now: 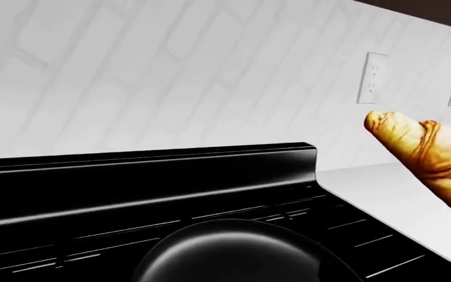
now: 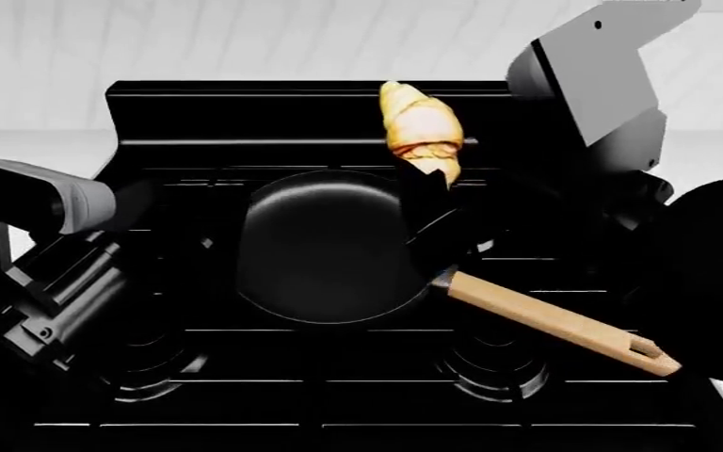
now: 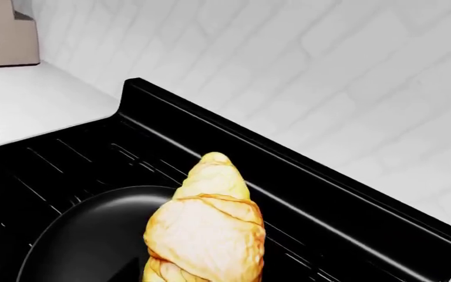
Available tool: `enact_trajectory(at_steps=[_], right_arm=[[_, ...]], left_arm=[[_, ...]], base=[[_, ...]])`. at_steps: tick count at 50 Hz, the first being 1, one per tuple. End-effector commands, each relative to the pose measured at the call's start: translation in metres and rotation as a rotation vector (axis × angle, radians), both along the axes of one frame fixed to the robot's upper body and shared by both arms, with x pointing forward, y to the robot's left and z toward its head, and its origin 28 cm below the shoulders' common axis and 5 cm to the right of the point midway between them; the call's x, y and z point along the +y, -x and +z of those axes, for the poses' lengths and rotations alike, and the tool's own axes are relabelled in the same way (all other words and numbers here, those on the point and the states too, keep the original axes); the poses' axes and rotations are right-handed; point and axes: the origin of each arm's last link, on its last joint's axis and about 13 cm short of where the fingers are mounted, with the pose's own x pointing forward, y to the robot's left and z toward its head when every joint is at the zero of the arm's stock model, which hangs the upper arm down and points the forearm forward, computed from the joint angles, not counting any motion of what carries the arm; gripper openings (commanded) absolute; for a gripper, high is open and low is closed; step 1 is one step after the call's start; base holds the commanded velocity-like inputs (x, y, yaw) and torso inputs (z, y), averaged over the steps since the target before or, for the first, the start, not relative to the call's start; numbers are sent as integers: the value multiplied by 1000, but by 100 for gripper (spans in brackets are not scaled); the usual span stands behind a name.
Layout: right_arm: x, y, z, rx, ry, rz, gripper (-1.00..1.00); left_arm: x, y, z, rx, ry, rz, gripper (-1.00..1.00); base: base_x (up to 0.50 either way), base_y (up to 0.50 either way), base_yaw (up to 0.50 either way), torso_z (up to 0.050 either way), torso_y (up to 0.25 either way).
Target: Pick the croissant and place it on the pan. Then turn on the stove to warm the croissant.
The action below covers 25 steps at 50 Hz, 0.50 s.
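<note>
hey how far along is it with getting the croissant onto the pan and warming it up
Picked up: the right gripper holds the croissant aloft. In hand: carrying it over the far right rim of the pan; it hasn't touched down. Left: set it in the pan, then turn on the stove; no flame shows.

Bright, even, sharp sim render w/ soft glare on the glossy stove (image 2: 336, 104) & pan (image 2: 324, 245); blacks swallow detail.

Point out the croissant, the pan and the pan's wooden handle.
croissant (image 2: 422, 127): head view, middle of its ridged body.
pan (image 2: 317, 250): head view, centre of its black inner floor.
wooden handle (image 2: 550, 320): head view, midway along its length.
</note>
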Motion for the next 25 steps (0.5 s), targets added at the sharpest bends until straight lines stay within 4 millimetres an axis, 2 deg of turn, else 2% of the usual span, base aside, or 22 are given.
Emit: enact_trajectory(at_steps=[1, 25], right_arm=[[-6, -22, 9, 29, 31, 44, -100], [6, -69, 10, 110, 107, 108, -100]], left_arm=[[1, -1, 0, 0, 0, 7, 100], [2, -5, 1, 2, -7, 12, 100]], base=[[0, 0, 0, 0, 0], [0, 0, 0, 0, 0]])
